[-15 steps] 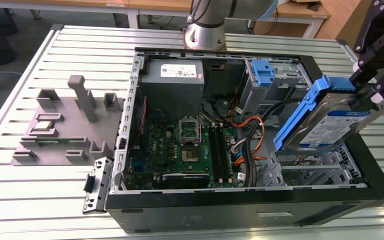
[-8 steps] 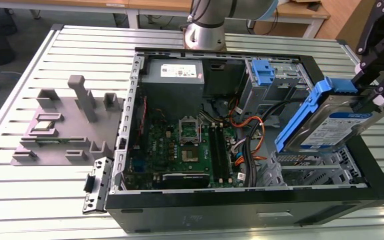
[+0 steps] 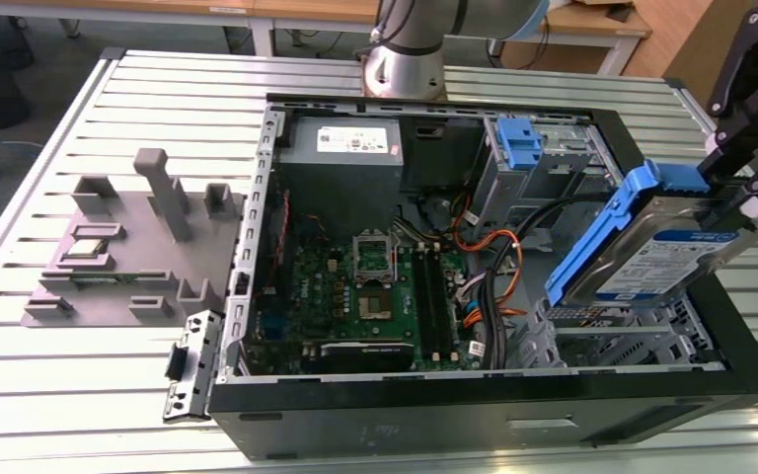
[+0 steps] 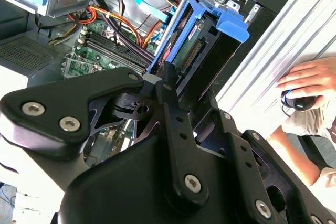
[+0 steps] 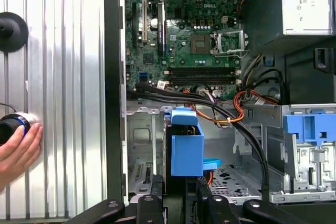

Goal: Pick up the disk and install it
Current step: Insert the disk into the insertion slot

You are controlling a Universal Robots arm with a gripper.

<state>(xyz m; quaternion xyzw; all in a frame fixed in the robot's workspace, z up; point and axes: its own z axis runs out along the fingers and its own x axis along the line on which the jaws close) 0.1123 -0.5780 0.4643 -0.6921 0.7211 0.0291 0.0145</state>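
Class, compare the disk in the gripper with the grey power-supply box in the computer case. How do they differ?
The disk has a blue frame; the power-supply box is plain grey. The disk hangs tilted over the case, clamped in the gripper; the box sits inside the case. Both are rectangular, with labels.

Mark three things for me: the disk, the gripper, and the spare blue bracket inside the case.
disk (image 3: 662, 265): exterior view, on its white-and-blue label.
gripper (image 3: 752, 202): exterior view, midway between the fingertips, shut on the disk's upper edge.
spare blue bracket (image 3: 517, 146): exterior view, on the middle of its blue plastic.
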